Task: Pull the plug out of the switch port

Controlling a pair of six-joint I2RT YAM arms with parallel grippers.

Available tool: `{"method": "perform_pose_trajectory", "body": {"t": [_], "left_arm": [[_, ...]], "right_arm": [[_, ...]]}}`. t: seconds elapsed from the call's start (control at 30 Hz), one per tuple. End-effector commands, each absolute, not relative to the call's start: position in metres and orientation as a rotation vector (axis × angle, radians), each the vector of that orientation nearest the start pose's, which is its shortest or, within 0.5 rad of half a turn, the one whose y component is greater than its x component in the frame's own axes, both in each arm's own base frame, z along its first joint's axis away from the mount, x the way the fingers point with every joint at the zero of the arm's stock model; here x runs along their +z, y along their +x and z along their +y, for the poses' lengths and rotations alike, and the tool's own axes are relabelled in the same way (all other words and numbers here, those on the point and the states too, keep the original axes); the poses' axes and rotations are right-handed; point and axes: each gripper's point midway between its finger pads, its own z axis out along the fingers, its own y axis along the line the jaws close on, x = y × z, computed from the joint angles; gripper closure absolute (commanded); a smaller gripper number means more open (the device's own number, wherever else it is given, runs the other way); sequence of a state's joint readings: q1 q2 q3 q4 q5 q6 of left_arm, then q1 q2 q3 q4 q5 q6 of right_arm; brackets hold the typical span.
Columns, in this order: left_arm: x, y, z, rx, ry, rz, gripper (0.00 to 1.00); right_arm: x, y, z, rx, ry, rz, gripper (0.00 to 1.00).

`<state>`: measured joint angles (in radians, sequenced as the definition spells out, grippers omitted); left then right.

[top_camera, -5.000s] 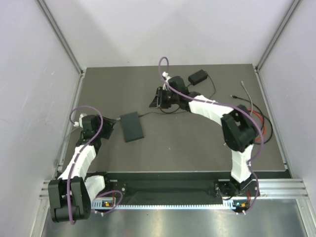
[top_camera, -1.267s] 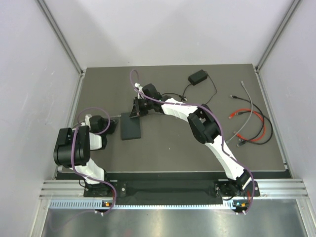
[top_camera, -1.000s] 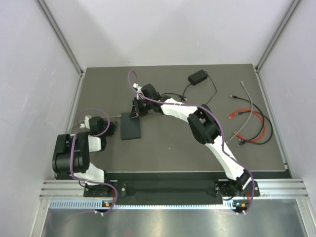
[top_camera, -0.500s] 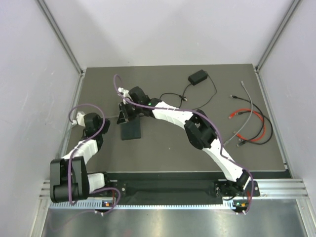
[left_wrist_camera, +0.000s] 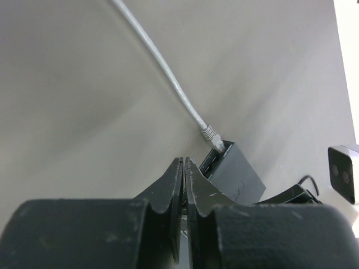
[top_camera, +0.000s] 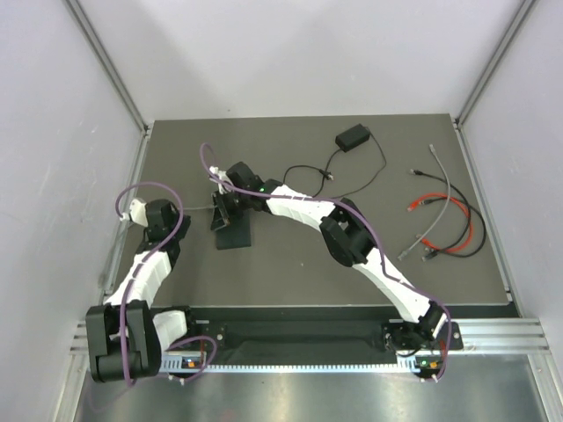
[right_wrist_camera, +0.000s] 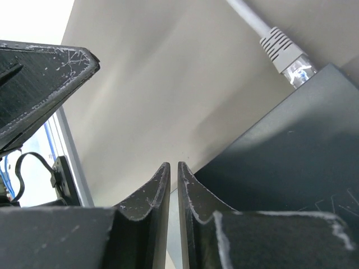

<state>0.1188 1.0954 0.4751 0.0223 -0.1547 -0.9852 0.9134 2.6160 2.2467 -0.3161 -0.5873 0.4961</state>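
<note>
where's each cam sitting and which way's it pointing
Top external: above and behind, looking down on the table; left arm and right arm show.
Left wrist: low, facing the switch and grey plug; left fingers show.
Right wrist: over the switch, near the plug; right fingers show.
Both wrist views share switch and plug.

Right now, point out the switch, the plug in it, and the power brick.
switch [top_camera: 236,238], top external view, bare top face
plug [right_wrist_camera: 285,53], right wrist view, where grey boot meets clear tip
power brick [top_camera: 353,137], top external view, middle of its top

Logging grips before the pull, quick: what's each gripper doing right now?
Left gripper: closed, holding nothing.
Right gripper: closed, holding nothing.
</note>
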Motion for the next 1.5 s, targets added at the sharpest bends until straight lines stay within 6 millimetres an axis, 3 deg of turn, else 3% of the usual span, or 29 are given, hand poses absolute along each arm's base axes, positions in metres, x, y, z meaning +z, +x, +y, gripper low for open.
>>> {"method": "perform_pose_trajectory", "body": {"t": [0.0,0.2,0.27,0.3,0.33,0.4,0.43,0.5,0.63,0.77,0.9,1.0,1.17,1.23,1.33,1.47], "left_arm": [[0.100,0.330,0.034,-0.318,-1.198,1.812,0.90],[0.094,0.334,0.027,-0.363,-1.202,1.833,0.85],[0.093,0.336,0.024,-0.390,-1.207,1.834,0.84],[0.089,0.337,0.022,-0.398,-1.217,1.845,0.84],[0.088,0.338,0.019,-0.422,-1.216,1.853,0.84],[0.083,0.341,0.013,-0.452,-1.222,1.873,0.84],[0.081,0.342,0.010,-0.473,-1.222,1.882,0.85],[0.074,0.345,0.007,-0.506,-1.248,1.873,0.85],[0.066,0.353,-0.016,-0.672,-1.236,1.892,0.85],[0.055,0.360,-0.037,-0.836,-1.255,1.893,0.82],[0.049,0.363,-0.056,-0.921,-1.226,1.890,0.73],[0.050,0.364,-0.066,-0.928,-1.199,1.883,0.71],[0.053,0.366,-0.080,-0.921,-1.177,1.868,0.64],[0.046,0.366,-0.086,-0.939,-1.210,1.876,0.62],[0.046,0.371,-0.091,-0.989,-1.239,1.831,0.61],[0.029,0.372,-0.089,-1.006,-1.306,1.793,0.61]], "right_arm": [[0.041,0.292,0.575,1.274,-0.904,2.398,0.89],[0.024,0.301,0.539,1.011,-0.852,2.507,0.91],[0.026,0.305,0.529,0.932,-0.839,2.515,0.92],[0.014,0.301,0.518,0.888,-0.852,2.548,0.92],[0.024,0.302,0.515,0.880,-0.849,2.533,0.93],[0.014,0.299,0.499,0.808,-0.848,2.559,0.93],[0.024,0.300,0.495,0.806,-0.840,2.544,0.94],[0.016,0.296,0.483,0.783,-0.844,2.559,0.94],[0.037,0.291,0.473,0.841,-0.834,2.513,0.94],[0.065,0.290,0.478,1.021,-0.802,2.432,0.94],[0.105,0.305,0.476,1.147,-0.722,2.352,0.94],[0.120,0.320,0.471,1.165,-0.699,2.310,0.93],[0.115,0.352,0.452,1.159,-0.606,2.323,0.89],[0.111,0.369,0.443,1.151,-0.553,2.321,0.89],[0.096,0.379,0.440,1.146,-0.526,2.342,0.89],[0.085,0.383,0.445,1.175,-0.510,2.344,0.89]]}}
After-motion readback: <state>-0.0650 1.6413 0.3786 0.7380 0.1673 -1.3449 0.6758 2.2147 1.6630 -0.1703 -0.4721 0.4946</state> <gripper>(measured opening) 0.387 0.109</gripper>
